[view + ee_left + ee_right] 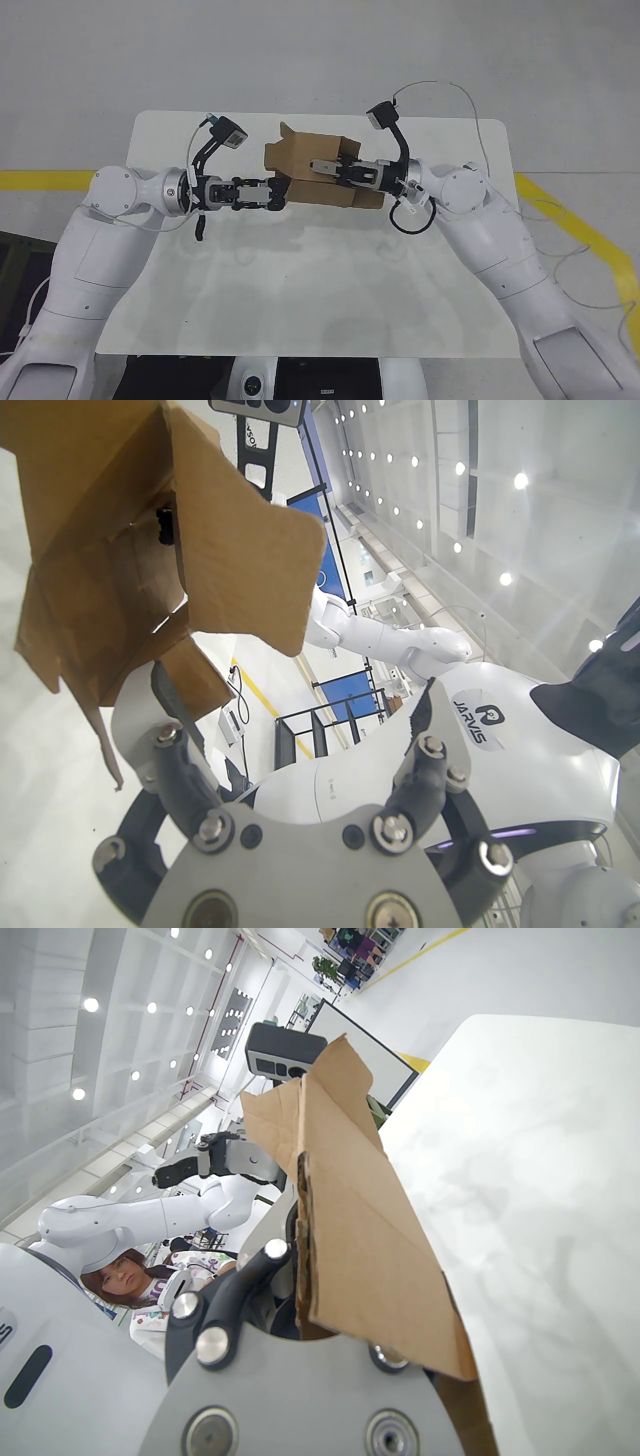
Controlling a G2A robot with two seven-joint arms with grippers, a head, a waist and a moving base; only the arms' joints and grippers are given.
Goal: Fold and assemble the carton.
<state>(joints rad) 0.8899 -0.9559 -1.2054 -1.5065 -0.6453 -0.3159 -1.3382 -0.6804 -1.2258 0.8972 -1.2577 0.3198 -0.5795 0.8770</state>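
One carton (pixel 300 156) at the desk's (pixel 320 300) 12 o'clock: left pincer (pixel 282 192) wide open beside its 9 o'clock flap, right pincer (pixel 322 165) clamping a wall from 3 o'clock.

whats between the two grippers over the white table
In the top view, just the brown cardboard carton, flaps open: left gripper at one end, right gripper on its opposite wall.

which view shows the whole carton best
The top view: the carton shows whole over the table, between the two arms, with a flap standing out at one end. The left wrist view looks into its open end past loose flaps. The right wrist view shows one wall close up, nearly edge-on.
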